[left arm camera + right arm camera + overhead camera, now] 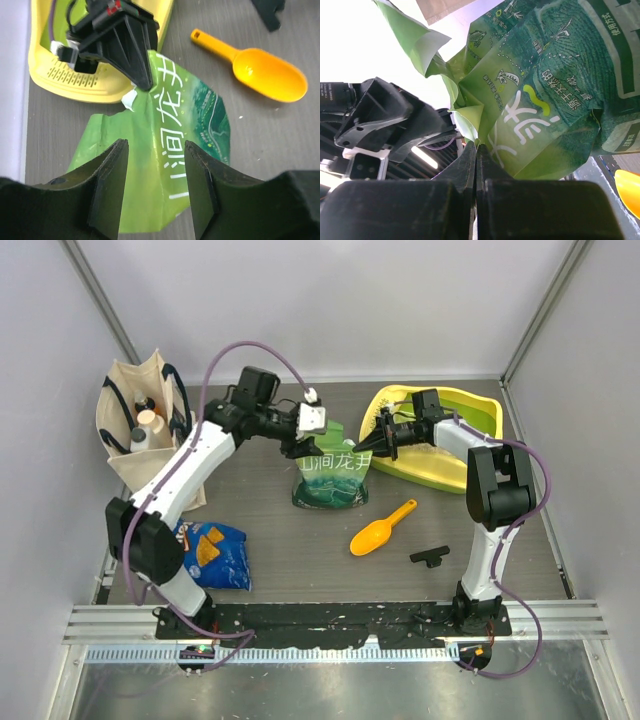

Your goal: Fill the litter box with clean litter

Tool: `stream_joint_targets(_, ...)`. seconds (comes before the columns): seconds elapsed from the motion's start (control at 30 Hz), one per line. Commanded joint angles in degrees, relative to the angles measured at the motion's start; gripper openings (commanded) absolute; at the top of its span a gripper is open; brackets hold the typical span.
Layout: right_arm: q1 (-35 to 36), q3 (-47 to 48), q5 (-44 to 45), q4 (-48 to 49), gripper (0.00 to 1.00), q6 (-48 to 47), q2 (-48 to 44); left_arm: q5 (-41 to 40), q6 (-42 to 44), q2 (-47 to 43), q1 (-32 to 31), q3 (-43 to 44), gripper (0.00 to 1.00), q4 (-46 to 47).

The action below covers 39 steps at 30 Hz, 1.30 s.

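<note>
The litter box, yellow-rimmed with a lime-green basin, sits at the back right; its slotted grate end shows in the left wrist view. A green printed pouch of clean litter stands at the table's middle, close to the box. My right gripper is shut on the pouch's crumpled top corner, seen pinched in its wrist view. My left gripper hangs open just over the pouch, nothing between its fingers.
An orange scoop and a small black clip lie in front of the box. A blue Doritos bag lies by the left arm's base. A canvas tote with bottles stands at the back left.
</note>
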Motion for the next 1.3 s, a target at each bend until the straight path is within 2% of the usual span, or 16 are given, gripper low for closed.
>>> stream_joint_targets(0.0, 0.56, 0.87, -2.52, 0.70, 0.02, 1.59, -2.24, -4.73, 14.82, 3.31, -1.62, 0.03, 0.50, 0.30)
stream_joint_targets(0.43, 0.57, -0.27, -2.34, 1.93, 0.01, 2.38, -2.77, -8.16, 17.02, 10.16, -5.49, 0.57, 0.44, -0.23)
stream_joint_targets(0.53, 0.57, 0.08, -2.43, 1.93, 0.02, 2.38, -2.42, -8.42, 15.97, 11.83, -5.75, 1.62, 0.43, -0.67)
stream_joint_targets(0.67, 0.57, 0.34, -2.52, 2.02, 0.02, 2.38, -2.24, -8.42, 9.05, 12.80, -5.84, 2.23, 0.37, 2.40)
stream_joint_targets(0.83, 0.48, 0.69, -2.60, 2.10, 0.02, 2.47, -2.16, -7.11, 8.93, 14.39, -5.92, 4.43, 0.34, -1.10)
stream_joint_targets(1.07, -0.22, 0.78, -2.34, 2.45, 0.01, 2.38, -1.45, -6.31, 10.69, 17.03, -5.93, 9.26, 0.09, -11.12)
stream_joint_targets(1.17, -0.49, 1.05, -2.34, 2.63, 0.02, 2.03, -1.36, -6.23, 10.17, 17.20, -5.84, 9.36, 0.03, -12.62)
stream_joint_targets(1.23, -0.49, 1.22, -2.34, 2.63, 0.02, 1.95, -1.45, -6.14, 8.59, 16.59, -5.75, 8.83, 0.10, -11.75)
stream_joint_targets(1.27, -0.49, 1.14, -2.34, 2.63, 0.02, 1.77, -1.54, -6.14, 7.80, 16.06, -5.84, 6.91, 0.30, -10.53)
